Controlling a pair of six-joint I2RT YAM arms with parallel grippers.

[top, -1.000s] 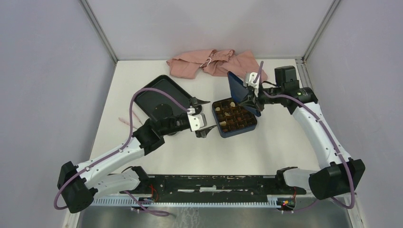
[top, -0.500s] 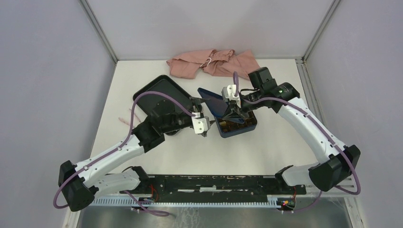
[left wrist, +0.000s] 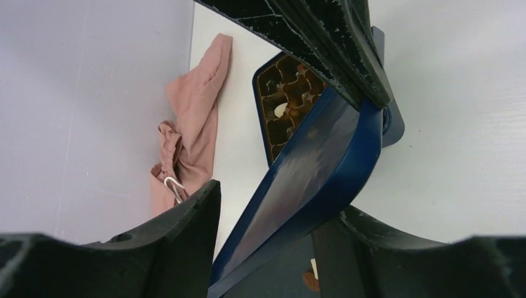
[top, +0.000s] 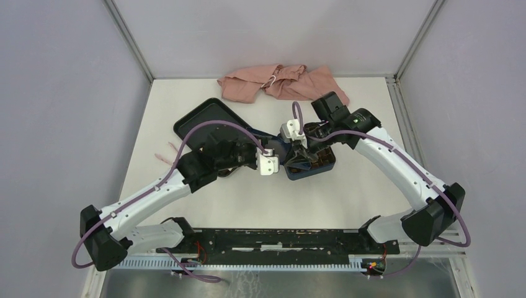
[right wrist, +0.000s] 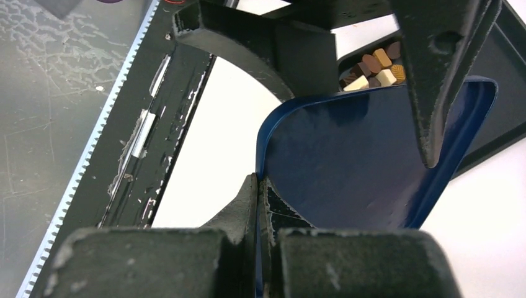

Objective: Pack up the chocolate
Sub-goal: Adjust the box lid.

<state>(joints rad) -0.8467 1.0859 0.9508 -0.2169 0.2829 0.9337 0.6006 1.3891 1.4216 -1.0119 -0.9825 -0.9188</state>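
Note:
The dark blue box point(top: 324, 164) with its brown gridded insert point(left wrist: 291, 99) sits mid-table, with a cream chocolate point(left wrist: 280, 110) in one cell. More chocolate point(right wrist: 372, 65), brown and cream, lies in the black tray point(top: 198, 118). My right gripper point(right wrist: 260, 180) is shut on the rim of the blue lid point(right wrist: 360, 161), holding it tilted over the box's left side. My left gripper point(left wrist: 276, 205) straddles that lid's lower edge point(left wrist: 310, 167), jaws open on either side of it. In the top view, left gripper point(top: 283, 156) and right gripper point(top: 299, 156) meet at the lid.
A crumpled pink cloth point(top: 279, 84) lies at the back of the table. The black tray's rim point(right wrist: 490, 136) is just left of the box. Grey walls enclose the table on both sides and behind. The arm bases' black rail point(top: 279, 239) runs along the near edge.
The right gripper swung the lid from upright at the box's far right, leftward and down over the box. The left gripper moved right onto the lid's edge and its jaws narrowed.

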